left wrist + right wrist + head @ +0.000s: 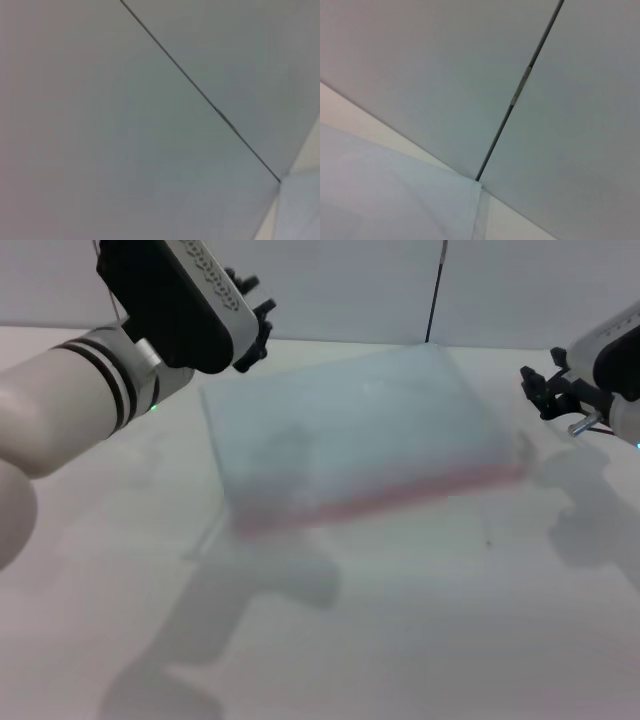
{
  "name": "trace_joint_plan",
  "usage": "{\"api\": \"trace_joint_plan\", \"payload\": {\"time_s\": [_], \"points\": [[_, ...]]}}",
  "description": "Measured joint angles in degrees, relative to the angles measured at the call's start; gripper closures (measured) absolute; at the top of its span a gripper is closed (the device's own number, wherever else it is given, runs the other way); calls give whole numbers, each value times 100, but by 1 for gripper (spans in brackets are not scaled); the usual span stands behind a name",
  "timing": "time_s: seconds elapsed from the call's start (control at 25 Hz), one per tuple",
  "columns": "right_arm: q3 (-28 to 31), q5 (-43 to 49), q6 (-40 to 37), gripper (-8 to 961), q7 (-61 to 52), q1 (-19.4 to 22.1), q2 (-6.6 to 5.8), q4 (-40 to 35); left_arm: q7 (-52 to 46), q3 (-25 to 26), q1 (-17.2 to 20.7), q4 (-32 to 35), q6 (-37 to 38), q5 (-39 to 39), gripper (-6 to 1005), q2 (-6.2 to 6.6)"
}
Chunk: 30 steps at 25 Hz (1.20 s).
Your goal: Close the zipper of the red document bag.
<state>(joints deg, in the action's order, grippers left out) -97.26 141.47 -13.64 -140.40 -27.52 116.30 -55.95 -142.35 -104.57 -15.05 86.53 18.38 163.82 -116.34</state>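
Your red document bag (pixel 355 430) lies flat on the worktop (pixel 420 640), a wide, smooth, translucent blue-grey plastic pouch, rectangular and far broader than either gripper. Its zipper (pixel 390 495) is the thin red strip along the bag's near edge; it is too blurred for you to pick out the slider. The bag's long axis runs across your view, the zipper end toward the right arm sitting a little farther back than the other end.

The worktop is matte white and carries soft arm shadows nearer you than the bag. Behind the bag, pale wall panels (pixel 330 285) meet at a dark vertical seam (pixel 434 290).

Your left gripper (pixel 255 325) hangs above the bag's far corner on that side; its fingers can't be read as apart or together. Your right gripper (pixel 545 390) hovers just off the bag's other end, clear of it, and there too you cannot tell.

The right wrist view catches a pale bag corner (pixel 395 200) against the wall.
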Motion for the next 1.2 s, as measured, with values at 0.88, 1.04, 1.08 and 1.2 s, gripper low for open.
{"api": "trace_joint_plan", "payload": {"time_s": [0.88, 1.04, 1.08, 1.2], "points": [[-3318, -2508, 5646, 285, -642, 717, 31, 908, -959, -946, 437, -2533, -5345, -1585, 194, -2], [-4083, -3126, 6496, 287, -1444, 559, 35, 1629, -1252, -1394, 320, -3390, -6610, -1863, 126, -22], [-4167, -3227, 6599, 287, -1559, 556, 40, 1719, -1274, -1491, 259, -3574, -6791, -1998, 123, -29], [-4438, -3715, 6754, 288, -1802, 546, 49, 1933, -1309, -1752, 53, -4008, -6973, -2592, 123, -28]]}}
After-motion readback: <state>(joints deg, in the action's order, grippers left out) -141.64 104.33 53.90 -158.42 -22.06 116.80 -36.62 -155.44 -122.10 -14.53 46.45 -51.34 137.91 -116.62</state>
